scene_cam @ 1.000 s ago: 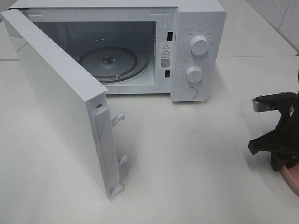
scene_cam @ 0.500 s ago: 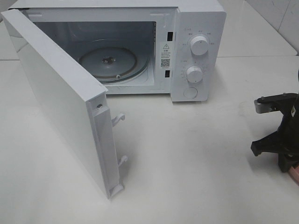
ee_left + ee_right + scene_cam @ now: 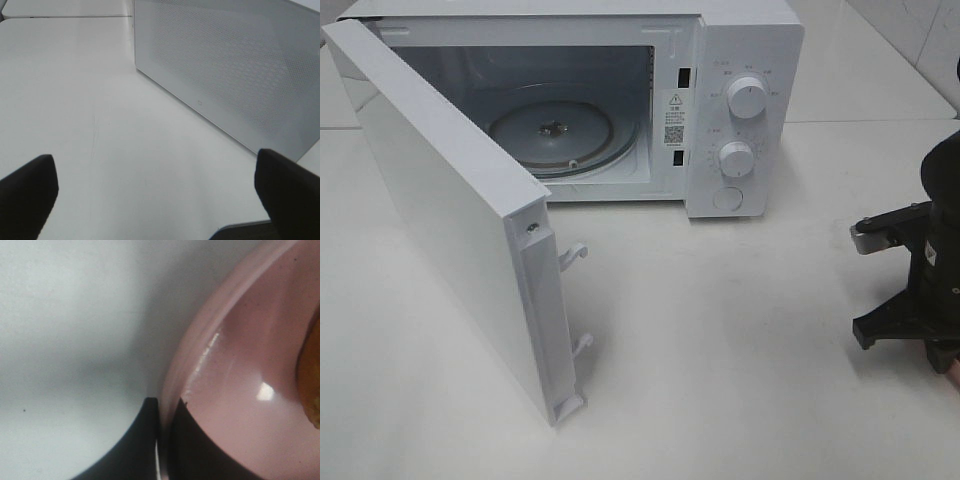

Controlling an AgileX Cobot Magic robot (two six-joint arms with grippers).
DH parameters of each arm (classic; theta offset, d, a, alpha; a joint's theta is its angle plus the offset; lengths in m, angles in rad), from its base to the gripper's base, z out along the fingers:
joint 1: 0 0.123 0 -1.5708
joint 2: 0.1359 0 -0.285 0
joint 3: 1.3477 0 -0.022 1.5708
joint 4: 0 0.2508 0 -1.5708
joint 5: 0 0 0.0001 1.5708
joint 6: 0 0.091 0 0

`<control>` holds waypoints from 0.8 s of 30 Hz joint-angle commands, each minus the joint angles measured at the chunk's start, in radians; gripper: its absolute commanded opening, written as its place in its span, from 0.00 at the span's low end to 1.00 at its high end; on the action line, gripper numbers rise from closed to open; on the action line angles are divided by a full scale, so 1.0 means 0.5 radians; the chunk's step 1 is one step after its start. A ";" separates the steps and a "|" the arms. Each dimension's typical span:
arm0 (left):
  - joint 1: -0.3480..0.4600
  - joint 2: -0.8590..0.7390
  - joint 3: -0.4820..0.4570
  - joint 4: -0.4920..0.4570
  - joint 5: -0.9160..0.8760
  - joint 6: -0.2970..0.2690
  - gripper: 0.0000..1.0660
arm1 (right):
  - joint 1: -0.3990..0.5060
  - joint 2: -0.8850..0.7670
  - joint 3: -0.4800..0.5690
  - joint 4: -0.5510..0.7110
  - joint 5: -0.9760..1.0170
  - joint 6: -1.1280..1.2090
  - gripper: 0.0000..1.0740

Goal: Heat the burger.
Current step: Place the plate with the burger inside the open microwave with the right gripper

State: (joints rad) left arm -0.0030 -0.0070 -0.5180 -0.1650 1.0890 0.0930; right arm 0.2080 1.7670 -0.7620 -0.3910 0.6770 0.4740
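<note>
**Ana:** Since a second ago, the right gripper point(image 3: 930, 330) at the high view's right edge has drawn its jaws together. The pink plate point(image 3: 952, 366) under it has shrunk to a sliver at the frame's border.

**Ben:** And the microwave point(image 3: 745, 60)?

**Ana:** Its door point(image 3: 450, 220) is swung wide and the glass turntable point(image 3: 552, 135) is bare.

**Ben:** The left wrist view?

**Ana:** The left gripper point(image 3: 156, 195) has its jaws wide apart and holds nothing. It hangs over the table point(image 3: 75, 100), near the door's perforated face.

**Ben:** The right wrist view?

**Ana:** The jaws clamp the plate's rim, one on each side. The burger point(image 3: 311, 375) sits on that plate, showing only a golden edge.

**Ben:** What could go wrong?

**Ana:** With a rim-only hold the plate may tilt once lifted, and a tall burger could then slide or topple. On the way in, the plate could also clip the open door.

**Ben:** What is hidden?

**Ana:** Most of the burger and plate, and how deep the grip bites. The left arm is absent from the high view.
</note>
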 commanded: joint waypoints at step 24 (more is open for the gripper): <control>-0.010 -0.026 0.004 -0.016 -0.032 -0.002 0.94 | 0.430 -0.424 0.114 -0.372 0.476 0.294 0.00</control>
State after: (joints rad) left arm -0.0030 -0.0070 -0.5180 -0.1650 1.0890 0.0930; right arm 0.4030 1.5880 -0.7200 -0.5370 0.8630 0.6110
